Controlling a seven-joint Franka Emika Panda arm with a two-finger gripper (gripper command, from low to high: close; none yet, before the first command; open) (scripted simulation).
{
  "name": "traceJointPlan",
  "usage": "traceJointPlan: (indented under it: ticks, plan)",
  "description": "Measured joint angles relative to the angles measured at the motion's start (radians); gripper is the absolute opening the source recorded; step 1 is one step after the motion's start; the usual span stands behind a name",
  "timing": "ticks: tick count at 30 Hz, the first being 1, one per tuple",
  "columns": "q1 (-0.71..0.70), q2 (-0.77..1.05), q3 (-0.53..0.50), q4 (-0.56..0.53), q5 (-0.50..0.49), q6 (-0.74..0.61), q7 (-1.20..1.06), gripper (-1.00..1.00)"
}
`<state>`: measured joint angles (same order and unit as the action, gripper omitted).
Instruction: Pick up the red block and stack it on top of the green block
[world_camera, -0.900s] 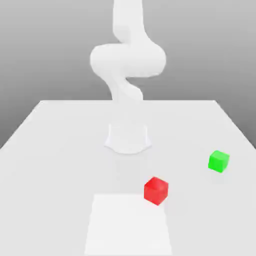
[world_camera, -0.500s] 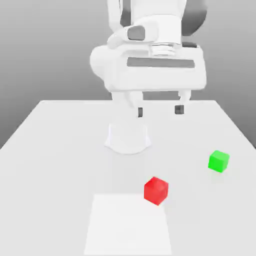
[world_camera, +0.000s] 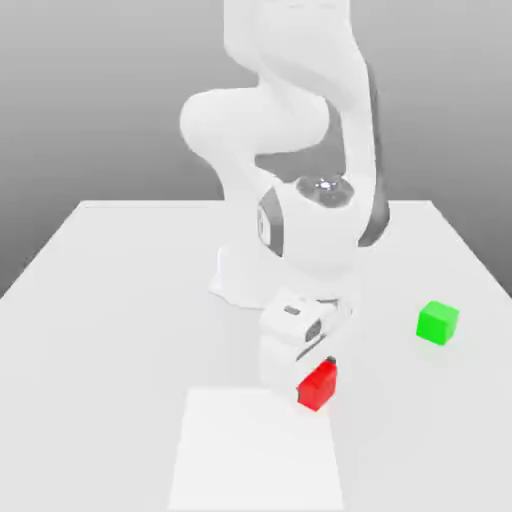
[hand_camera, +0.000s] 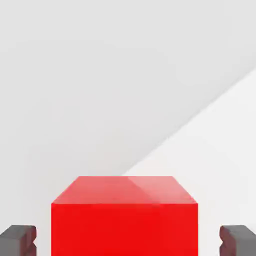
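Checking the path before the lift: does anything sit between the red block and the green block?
Nothing visible does. The red block sits between the open gripper's fingertips, and the table surface between it and the green block, toward the exterior view's right, is bare.

Exterior view faces the arm (world_camera: 300, 200) across the table (world_camera: 110, 300), from above; hand view sits close over the red block (hand_camera: 125, 215), which both views share.
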<state>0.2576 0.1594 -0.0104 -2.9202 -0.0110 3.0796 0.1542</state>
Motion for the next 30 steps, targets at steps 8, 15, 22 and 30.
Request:
traceJointPlan:
  ticks: [8,15,22,30]
  plan:
    - [-0.003,-0.116,-0.004,-0.016,-0.029,-0.101,0.021,-1.00]
    - [0.101,-0.305,0.050,-0.028,0.031,-0.275,-0.047,-1.00]
    - [0.398,-0.360,0.222,0.008,0.118,-0.362,-0.181,-1.00]
    - [0.556,-0.278,0.349,0.036,0.099,-0.311,-0.216,-1.00]
